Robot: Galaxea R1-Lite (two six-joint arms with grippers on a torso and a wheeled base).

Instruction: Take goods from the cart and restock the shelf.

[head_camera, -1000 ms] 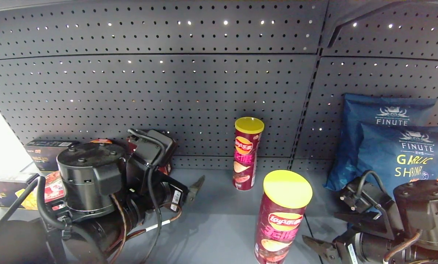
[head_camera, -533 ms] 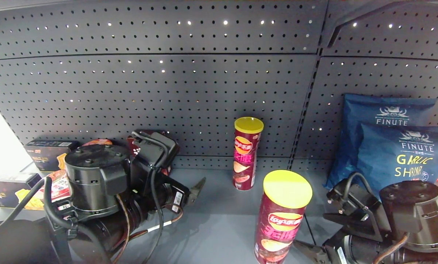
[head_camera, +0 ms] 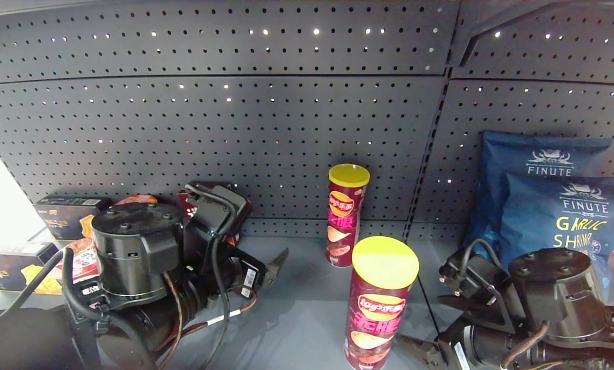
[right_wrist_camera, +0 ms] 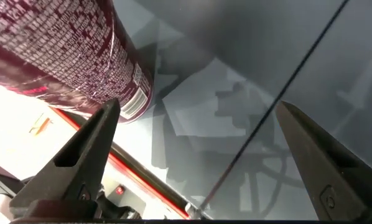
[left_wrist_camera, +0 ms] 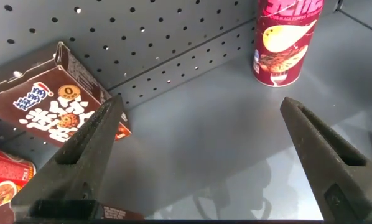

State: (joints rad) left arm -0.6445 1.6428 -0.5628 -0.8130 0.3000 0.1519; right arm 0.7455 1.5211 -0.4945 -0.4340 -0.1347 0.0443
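Maroon chip can (head_camera: 378, 321) upright, yellow lid (head_camera: 385, 262) up, shelf (head_camera: 296, 308) front.

front can (head_camera: 381, 303) base cropped, box (head_camera: 187, 204) half hidden

Open lane mid-shelf
Bare shelf (head_camera: 296, 313) lay between tilted box (left_wrist_camera: 49, 99) and rear can (head_camera: 348, 216); front can (head_camera: 381, 303) and blue bags (head_camera: 553, 205) blocked the right.

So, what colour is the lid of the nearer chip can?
Yellow, the lid; clearest in head view.
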